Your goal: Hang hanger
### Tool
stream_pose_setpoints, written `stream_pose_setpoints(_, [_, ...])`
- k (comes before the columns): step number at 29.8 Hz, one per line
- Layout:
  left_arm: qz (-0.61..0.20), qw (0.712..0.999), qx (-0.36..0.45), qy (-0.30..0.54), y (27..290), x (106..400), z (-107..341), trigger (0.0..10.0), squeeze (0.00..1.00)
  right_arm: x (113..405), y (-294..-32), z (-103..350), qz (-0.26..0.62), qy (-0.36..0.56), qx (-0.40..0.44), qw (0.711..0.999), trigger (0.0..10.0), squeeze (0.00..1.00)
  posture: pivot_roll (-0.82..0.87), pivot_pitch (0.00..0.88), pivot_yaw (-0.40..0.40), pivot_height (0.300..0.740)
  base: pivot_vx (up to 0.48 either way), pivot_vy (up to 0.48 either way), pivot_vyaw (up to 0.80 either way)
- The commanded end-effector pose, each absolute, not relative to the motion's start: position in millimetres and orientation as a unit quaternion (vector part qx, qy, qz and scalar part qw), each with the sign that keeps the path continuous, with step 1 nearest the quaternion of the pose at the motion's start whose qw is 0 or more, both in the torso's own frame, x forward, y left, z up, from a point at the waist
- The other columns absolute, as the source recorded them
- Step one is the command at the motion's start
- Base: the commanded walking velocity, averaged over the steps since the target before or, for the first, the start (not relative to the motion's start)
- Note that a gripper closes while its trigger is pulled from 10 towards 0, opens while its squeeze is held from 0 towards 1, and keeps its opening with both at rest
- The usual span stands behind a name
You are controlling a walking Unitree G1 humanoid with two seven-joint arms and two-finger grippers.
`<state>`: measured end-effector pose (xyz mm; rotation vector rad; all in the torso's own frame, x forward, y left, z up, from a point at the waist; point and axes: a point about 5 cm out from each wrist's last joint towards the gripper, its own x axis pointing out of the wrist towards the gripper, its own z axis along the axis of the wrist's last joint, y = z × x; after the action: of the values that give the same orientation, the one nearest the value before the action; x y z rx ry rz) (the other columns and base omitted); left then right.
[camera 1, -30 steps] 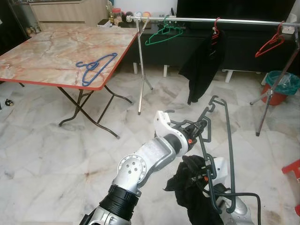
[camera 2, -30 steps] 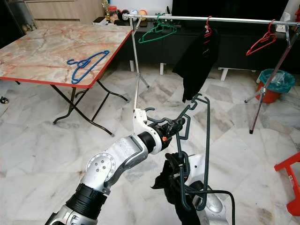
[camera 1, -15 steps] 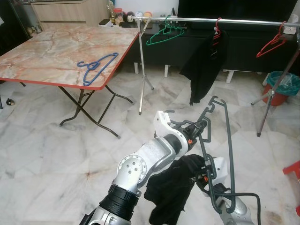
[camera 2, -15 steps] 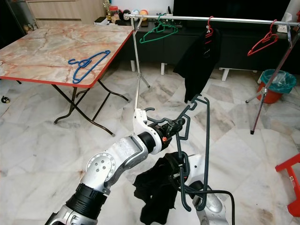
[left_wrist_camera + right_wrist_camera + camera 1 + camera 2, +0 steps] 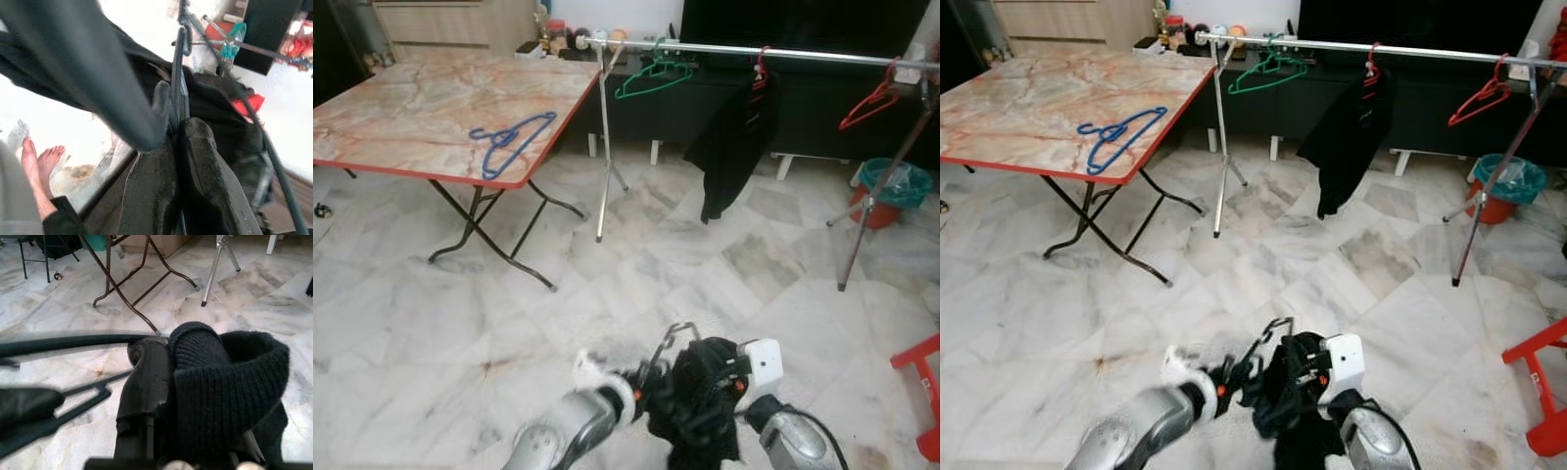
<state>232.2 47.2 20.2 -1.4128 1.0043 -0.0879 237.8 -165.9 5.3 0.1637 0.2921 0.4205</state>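
A dark green hanger (image 5: 664, 345) with a black knitted garment (image 5: 703, 406) bunched on it sits low in front of me, between both arms. My left gripper (image 5: 644, 384) is shut on the hanger's wire (image 5: 177, 83) near the hook; its fingers (image 5: 151, 196) press together on it. My right gripper (image 5: 724, 377) is shut on the black garment, one finger (image 5: 144, 391) bare and the other wrapped by the garment (image 5: 220, 382). The silver clothes rail (image 5: 783, 51) stands far ahead.
The rail carries a green hanger (image 5: 651, 76), a black garment on a red hanger (image 5: 729, 147) and another red hanger (image 5: 871, 98). A folding table (image 5: 401, 108) with blue hangers (image 5: 509, 142) stands left. A teal-lined bin (image 5: 891, 186) and red stool (image 5: 920, 392) are right. A person's bare foot (image 5: 41, 159) is close.
My left arm has dropped low in the view, taking the hanger down. The garment, hanging loose half a second ago, is now bunched between the grippers.
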Motion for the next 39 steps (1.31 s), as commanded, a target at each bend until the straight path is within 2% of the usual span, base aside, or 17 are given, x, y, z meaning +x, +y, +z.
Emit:
stream_pose_setpoints(1, [-0.409, 0.600, -0.624, 0.289, -89.6, 251.6, 245.6, 10.0, 0.00, 250.9, -166.2, 22.4, 0.206, 0.099, 0.082, 0.970, 10.0, 0.00, 0.00, 0.000, 0.064, 0.740, 0.000, 0.000, 0.00])
stream_pose_setpoints(39, [-0.409, 0.600, -0.624, 0.289, -89.6, 251.6, 245.6, 10.0, 0.00, 250.9, -166.2, 22.4, 0.206, 0.099, 0.082, 0.970, 10.0, 0.00, 0.00, 0.000, 0.064, 0.740, 0.000, 0.000, 0.00])
